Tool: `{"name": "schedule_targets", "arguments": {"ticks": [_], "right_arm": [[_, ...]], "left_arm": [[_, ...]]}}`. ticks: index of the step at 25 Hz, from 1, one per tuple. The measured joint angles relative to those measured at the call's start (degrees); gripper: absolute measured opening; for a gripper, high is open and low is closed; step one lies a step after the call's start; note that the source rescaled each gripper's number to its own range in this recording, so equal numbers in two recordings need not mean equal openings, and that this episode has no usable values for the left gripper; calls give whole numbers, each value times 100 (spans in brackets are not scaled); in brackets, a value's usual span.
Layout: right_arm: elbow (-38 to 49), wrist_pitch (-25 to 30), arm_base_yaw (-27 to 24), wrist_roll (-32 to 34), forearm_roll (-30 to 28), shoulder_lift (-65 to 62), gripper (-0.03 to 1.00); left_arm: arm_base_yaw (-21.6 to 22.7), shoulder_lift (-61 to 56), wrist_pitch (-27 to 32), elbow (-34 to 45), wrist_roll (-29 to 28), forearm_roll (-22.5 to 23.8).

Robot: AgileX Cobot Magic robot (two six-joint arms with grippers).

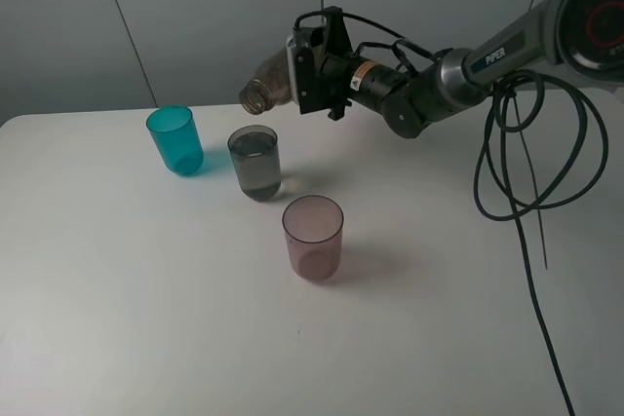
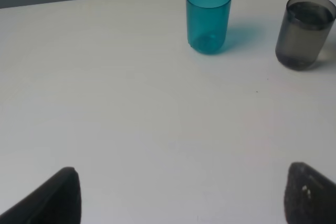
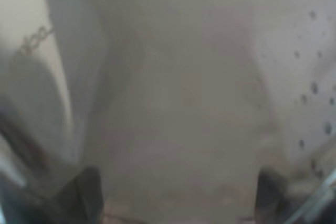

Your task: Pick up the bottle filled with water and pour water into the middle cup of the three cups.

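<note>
My right gripper (image 1: pixel 304 63) is shut on the smoky brown-grey bottle (image 1: pixel 269 84) and holds it tipped almost flat, its open neck pointing left and down just above the middle cup (image 1: pixel 255 162). That smoky grey tumbler holds water nearly to its rim and also shows in the left wrist view (image 2: pixel 304 31). The teal-blue cup (image 1: pixel 175 140) stands to its left, the pinkish-mauve cup (image 1: pixel 313 237) in front of it to the right. In the right wrist view the bottle (image 3: pixel 173 98) fills the frame. My left gripper (image 2: pixel 181 195) is open and empty, low over the table.
The white table (image 1: pixel 146 319) carries only the three cups. Black cables (image 1: pixel 526 172) hang from the right arm over the table's right side. A grey wall stands behind the table.
</note>
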Motion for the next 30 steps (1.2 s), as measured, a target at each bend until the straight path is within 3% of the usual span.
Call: {"name": "schedule_targets", "arguments": {"ticks": [5, 9, 15, 20, 23, 30], "right_arm": [[0, 144, 0, 1176, -188, 0, 0], [0, 269, 0, 2617, -285, -44, 0], [35, 992, 0, 4955, -288, -528, 0], [598, 1186, -225, 6785, -259, -1137, 0], [1078, 1249, -465, 7231, 76, -1525, 0], [2018, 1434, -982, 7361, 1312, -2415, 0]], "left_arm": [[0, 0, 0, 0, 0, 0], [0, 0, 0, 0, 0, 0], [0, 0, 0, 0, 0, 0], [0, 0, 0, 0, 0, 0], [0, 0, 0, 0, 0, 0], [0, 0, 0, 0, 0, 0]]}}
